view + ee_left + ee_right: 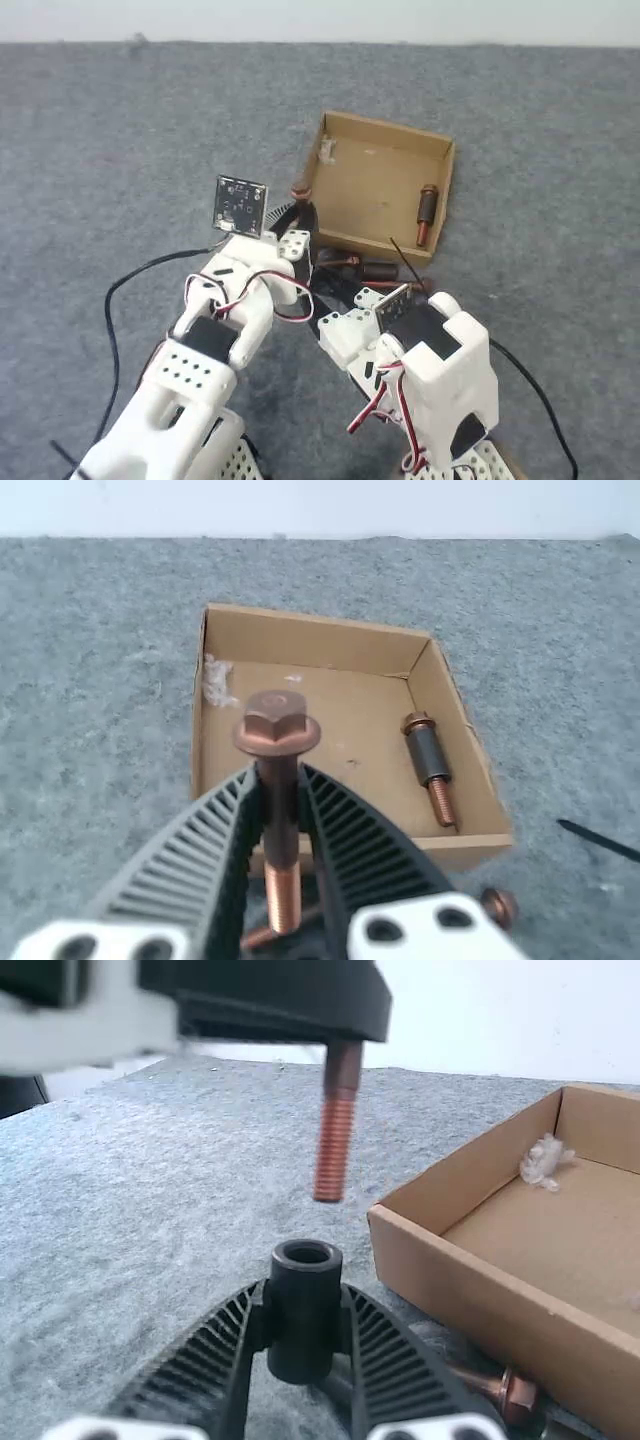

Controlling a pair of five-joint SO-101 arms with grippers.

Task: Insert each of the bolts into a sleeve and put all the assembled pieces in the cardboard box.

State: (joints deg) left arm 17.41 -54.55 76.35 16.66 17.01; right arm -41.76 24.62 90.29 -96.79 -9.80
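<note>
My left gripper (278,805) is shut on a copper bolt (276,780), held upright with its hex head on top. In the right wrist view the bolt's threaded end (333,1150) hangs a little above and just off the mouth of a black sleeve (303,1305). My right gripper (303,1310) is shut on that sleeve, which stands upright. From above, the left gripper (303,218) sits by the near left corner of the cardboard box (340,150). One assembled bolt and sleeve (427,213) lies inside the box along its right wall.
A loose bolt (510,1395) lies on the grey carpet by the box's front wall, next to a dark sleeve (381,268). Another bolt head (497,907) sits near the box's front right corner. A black cable tie (405,262) sticks up from my right arm.
</note>
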